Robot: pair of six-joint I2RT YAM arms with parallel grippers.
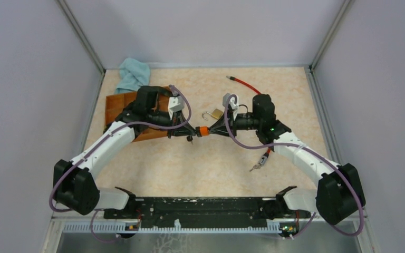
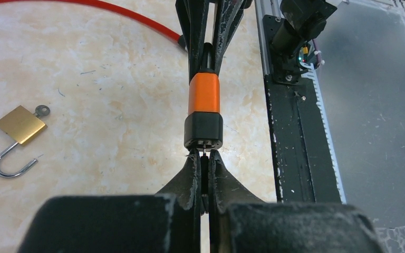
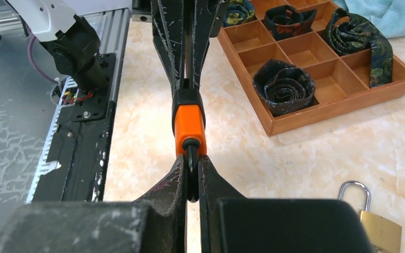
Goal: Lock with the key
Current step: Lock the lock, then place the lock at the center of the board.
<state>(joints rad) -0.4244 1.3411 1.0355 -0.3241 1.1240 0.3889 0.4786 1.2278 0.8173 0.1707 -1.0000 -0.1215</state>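
The left tool [image 2: 204, 159] was pinched almost flat on the thin metal tip of the orange piece [image 2: 203, 94]. The right tool [image 3: 191, 161] was clamped on its ring end. Both hung well above the level of the padlock [image 2: 20, 125], which lay on the surface [image 2: 111, 79] with its shackle open and a key [image 2: 42, 109] at its body. With two grips on one small piece, uneven pulls could slip or bend the tip and drop it.

Top cam high behind bases, looking down on whole table [image 1: 232, 168]; wrist cams low, close, facing each other across orange handle [image 2: 203, 94], both catching padlock [image 2: 20, 125] at its 9 o'clock (left view), 4 o'clock (right view).
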